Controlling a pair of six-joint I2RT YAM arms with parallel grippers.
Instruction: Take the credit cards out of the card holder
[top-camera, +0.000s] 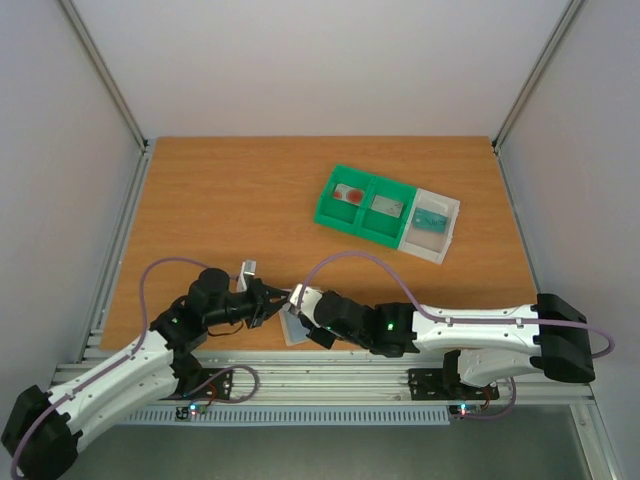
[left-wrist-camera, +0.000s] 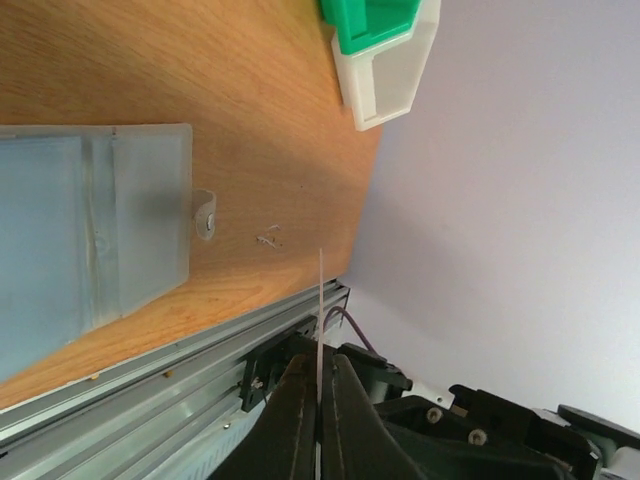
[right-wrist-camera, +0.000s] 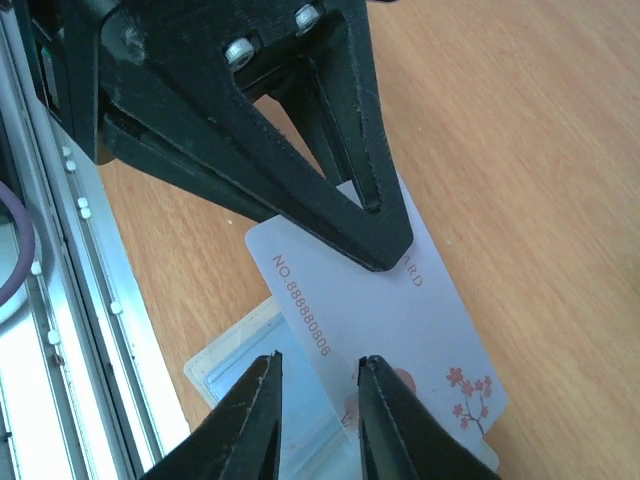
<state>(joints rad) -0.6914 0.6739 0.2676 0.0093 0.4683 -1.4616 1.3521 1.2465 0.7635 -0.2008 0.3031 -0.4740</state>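
While the left gripper is hovering low over the brown wooden table, its black fingers are pressing together on the top end of a pale rectangular plastic card. In the left wrist view the card is showing edge-on between them. The card is carrying a printed number and small pink blossoms. It is hanging tilted over the flat two-panel card holder, beige outside, pale grey-blue inside; can't tell if they are touching. The card holder is lying open on the table just beside the near metal rail, its small closure tab sticking out. The right gripper is facing the card's printed side, its fingers standing slightly spread and gripping nothing. Well apart, toward the far right, a green plastic two-compartment tray is touching a white plastic tray.
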